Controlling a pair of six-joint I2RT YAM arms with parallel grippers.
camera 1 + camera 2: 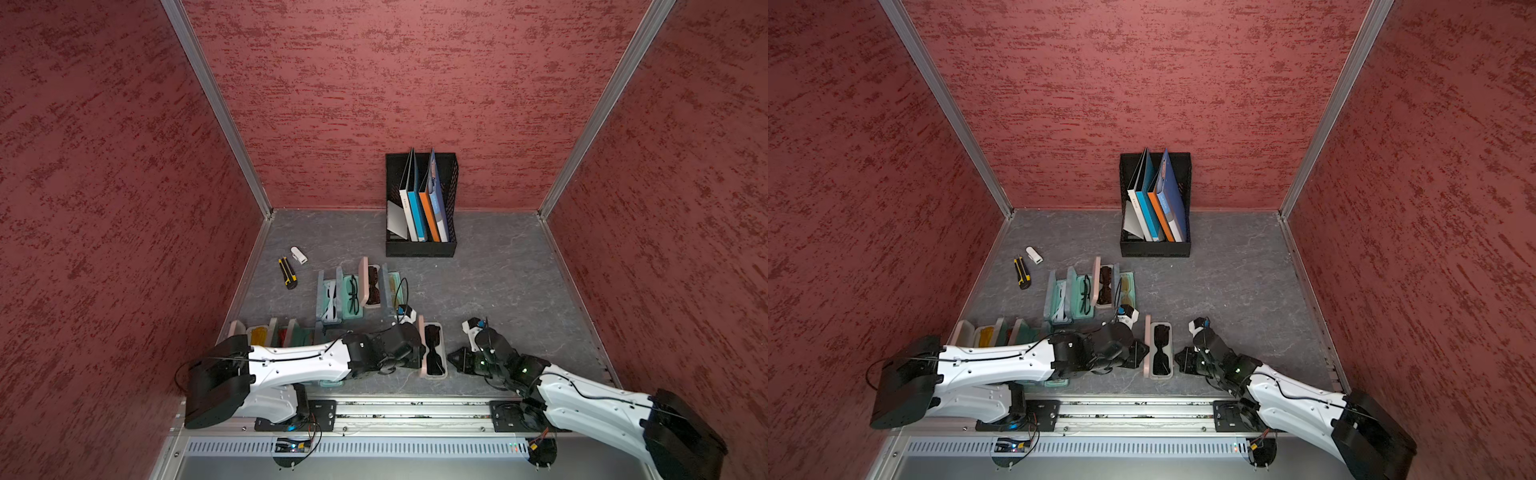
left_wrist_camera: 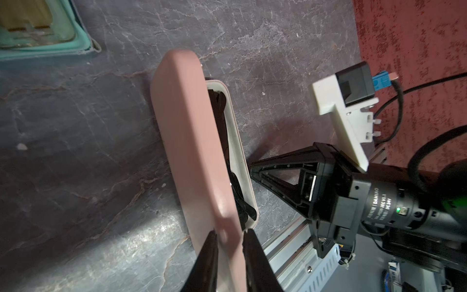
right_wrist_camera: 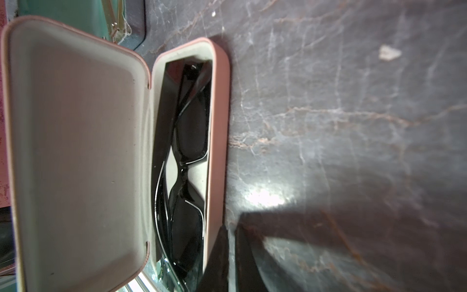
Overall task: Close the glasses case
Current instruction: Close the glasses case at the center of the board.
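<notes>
The pink glasses case lies open near the table's front edge, with black sunglasses in its cream-lined base. Its lid stands upright along the base's left side; the lid's pale inside faces the right wrist camera. My left gripper is nearly shut beside the lid, both black fingers on its outer side. In both top views it sits at the case's left. My right gripper is shut on nothing, its tip low beside the base's right wall.
Several other open cases, teal and pink, stand in a row behind and under the left arm. A yellow-black utility knife and a small white object lie at the far left. A black file holder stands at the back.
</notes>
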